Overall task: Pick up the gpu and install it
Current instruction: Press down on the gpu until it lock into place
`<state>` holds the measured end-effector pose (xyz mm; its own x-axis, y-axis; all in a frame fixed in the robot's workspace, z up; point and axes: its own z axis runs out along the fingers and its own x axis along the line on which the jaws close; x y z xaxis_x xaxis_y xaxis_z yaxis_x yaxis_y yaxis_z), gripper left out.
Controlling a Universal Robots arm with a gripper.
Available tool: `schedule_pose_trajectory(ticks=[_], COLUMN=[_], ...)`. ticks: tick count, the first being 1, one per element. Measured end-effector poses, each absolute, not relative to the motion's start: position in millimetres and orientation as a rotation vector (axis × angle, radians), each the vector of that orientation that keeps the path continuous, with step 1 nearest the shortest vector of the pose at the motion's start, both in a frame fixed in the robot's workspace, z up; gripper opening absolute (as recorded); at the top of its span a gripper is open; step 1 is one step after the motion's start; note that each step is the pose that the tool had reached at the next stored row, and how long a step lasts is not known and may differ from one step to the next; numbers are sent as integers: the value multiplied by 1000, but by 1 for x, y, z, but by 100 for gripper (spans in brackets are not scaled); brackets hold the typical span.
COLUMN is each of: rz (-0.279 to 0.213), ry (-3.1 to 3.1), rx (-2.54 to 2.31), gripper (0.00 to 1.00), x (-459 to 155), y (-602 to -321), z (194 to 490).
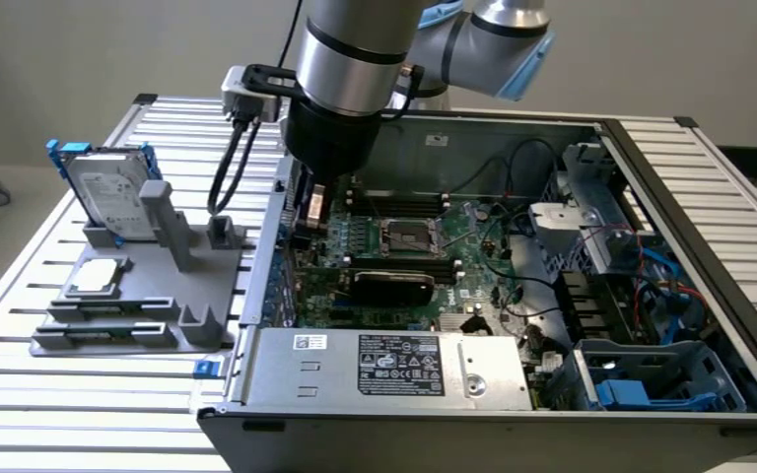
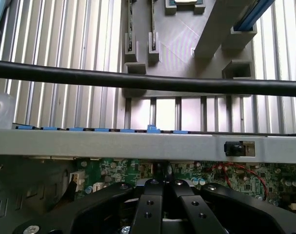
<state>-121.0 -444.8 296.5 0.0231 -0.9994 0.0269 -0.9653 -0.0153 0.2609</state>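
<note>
The gpu [image 1: 392, 284] already sits on the motherboard [image 1: 412, 246] inside the computer case [image 1: 694, 296], while the claw [image 2: 162, 192], fingers together and empty, hangs near the case's wall.

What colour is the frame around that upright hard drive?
Blue, clearest in the exterior view: hard drive.

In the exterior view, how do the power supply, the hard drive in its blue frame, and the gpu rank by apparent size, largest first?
1. Power supply, nearest the camera, so partly unsure.
2. Hard drive.
3. Gpu, smallest, partly hidden low on the motherboard.
</note>
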Motion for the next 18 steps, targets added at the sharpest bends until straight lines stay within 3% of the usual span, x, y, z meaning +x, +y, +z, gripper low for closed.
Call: schedule_pose_trajectory(ticks=[18], rz=[-253], ry=[-2042], rx=[2082], gripper=[11], x=[-121], y=[-445], z=[293])
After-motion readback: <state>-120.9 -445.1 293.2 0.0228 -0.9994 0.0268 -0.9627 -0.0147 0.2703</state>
